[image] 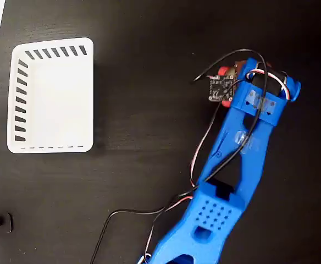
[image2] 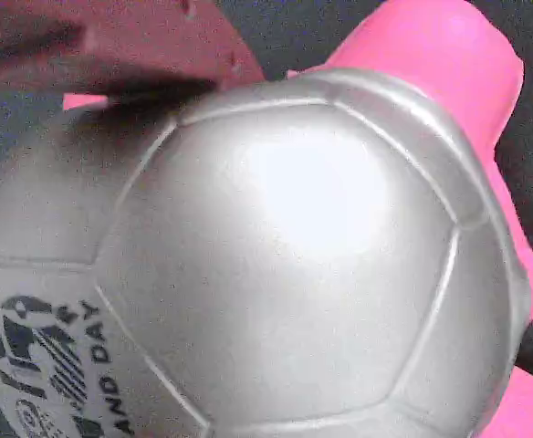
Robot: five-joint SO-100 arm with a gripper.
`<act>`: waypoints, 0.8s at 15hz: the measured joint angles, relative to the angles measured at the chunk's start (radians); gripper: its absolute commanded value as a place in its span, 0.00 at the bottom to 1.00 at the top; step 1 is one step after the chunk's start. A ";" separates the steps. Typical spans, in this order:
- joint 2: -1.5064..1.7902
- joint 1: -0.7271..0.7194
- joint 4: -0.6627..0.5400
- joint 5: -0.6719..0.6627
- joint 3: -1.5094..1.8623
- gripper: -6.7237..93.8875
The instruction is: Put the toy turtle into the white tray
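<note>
The toy turtle [image2: 285,265] fills the wrist view: a domed, pale metallic shell with black print at the lower left, and a pink head at the upper right. In the fixed view only a small red part of the toy turtle [image: 223,71] shows beside the blue arm's head. My gripper [image: 247,74] is right over it at the upper right of the table, fingers hidden under the wrist. A blurred dark-red shape crosses the top left of the wrist view; I cannot tell what it is. The white tray [image: 51,144] lies empty at the far left, well apart from the turtle.
The blue arm [image: 234,159] runs from the bottom middle up to the right over the black table [image: 144,110]. Loose black and red cables [image: 201,143] hang beside it, with a small circuit board [image: 221,89] at the wrist. The table's left edge lies just beyond the tray.
</note>
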 measured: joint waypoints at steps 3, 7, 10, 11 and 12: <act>0.227 -0.054 0.000 0.049 0.209 0.07; 0.549 -0.199 0.000 0.172 0.437 0.07; 0.749 -0.417 -0.002 0.314 0.535 0.07; 0.799 -0.492 -0.012 0.376 0.568 0.07; 0.827 -0.568 -0.029 0.433 0.601 0.07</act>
